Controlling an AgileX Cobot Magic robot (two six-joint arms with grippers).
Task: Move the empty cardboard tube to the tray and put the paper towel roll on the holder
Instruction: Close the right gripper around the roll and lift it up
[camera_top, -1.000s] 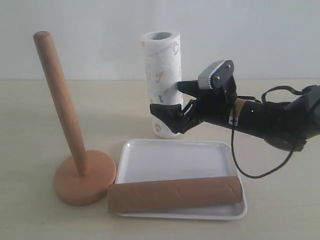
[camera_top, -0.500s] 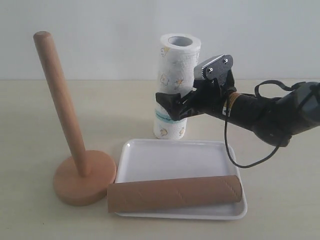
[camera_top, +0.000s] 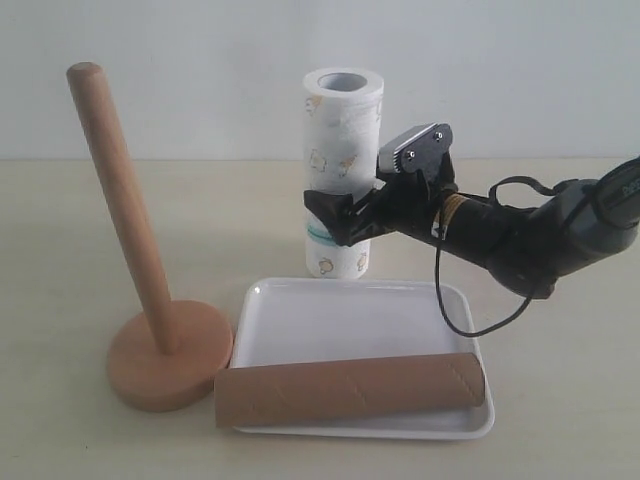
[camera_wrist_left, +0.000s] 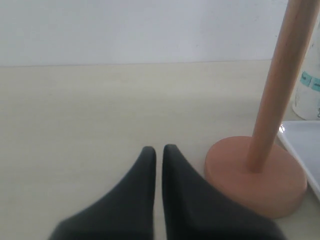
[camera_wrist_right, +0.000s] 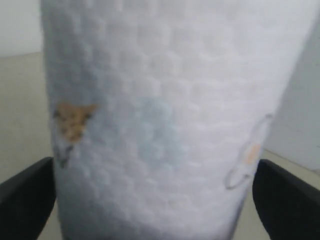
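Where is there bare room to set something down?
Free: the back half of the tray, between the tube and the roll; the table left of the holder. Crowded: the tube fills the tray's front edge beside the holder's base, and the right gripper is open around the roll just behind the tray.

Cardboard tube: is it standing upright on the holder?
No, the tube lies on its side across the tray.
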